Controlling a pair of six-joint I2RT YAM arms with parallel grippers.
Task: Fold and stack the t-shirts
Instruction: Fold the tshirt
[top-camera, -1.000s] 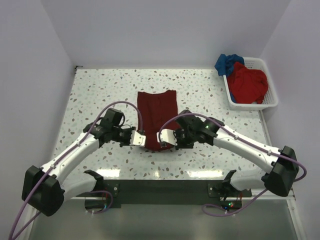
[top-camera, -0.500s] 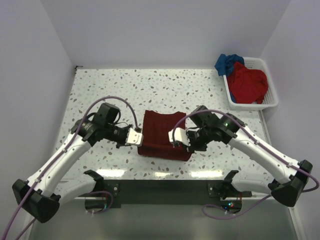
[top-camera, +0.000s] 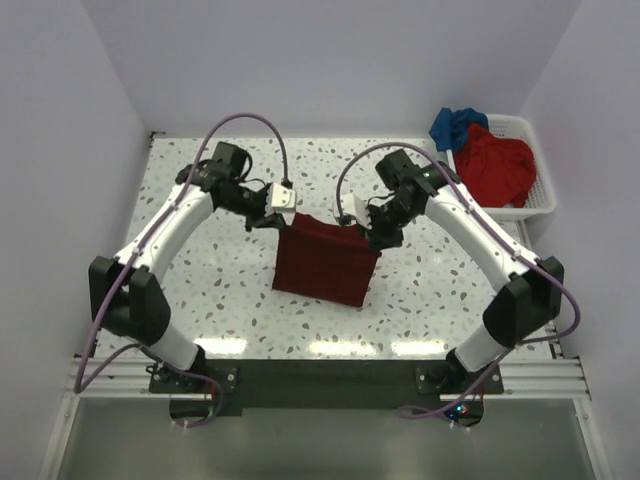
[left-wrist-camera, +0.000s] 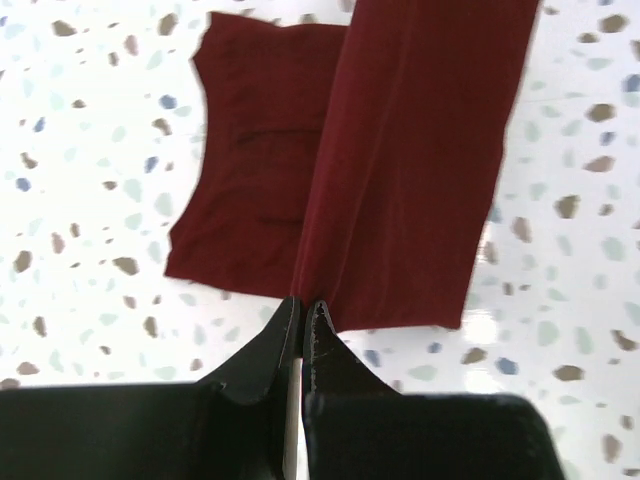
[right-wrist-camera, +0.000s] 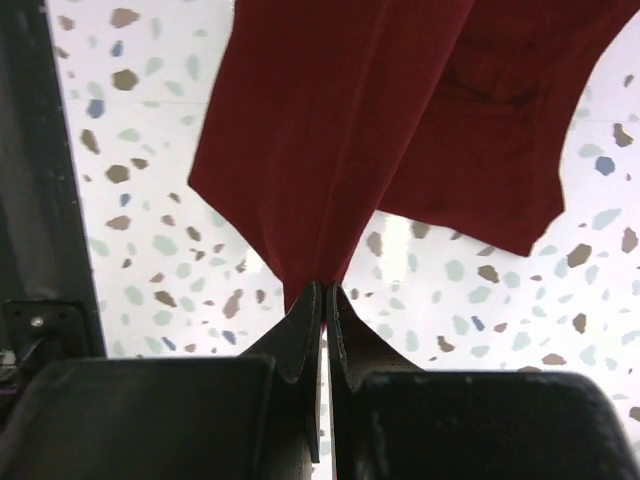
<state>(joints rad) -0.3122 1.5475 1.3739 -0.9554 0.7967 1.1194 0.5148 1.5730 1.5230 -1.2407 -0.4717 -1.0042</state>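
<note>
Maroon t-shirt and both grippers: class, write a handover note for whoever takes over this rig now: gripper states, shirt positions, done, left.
Left gripper: shut on an edge of the maroon t-shirt.
Right gripper: shut on the same edge.
The shirt hangs between them, its lower part on the table.
Red t-shirt lies in the basket, blue t-shirt spills over its far corner.
Done: nothing stacked yet.
Left: finish this fold, then fold and stack the other two.
</note>
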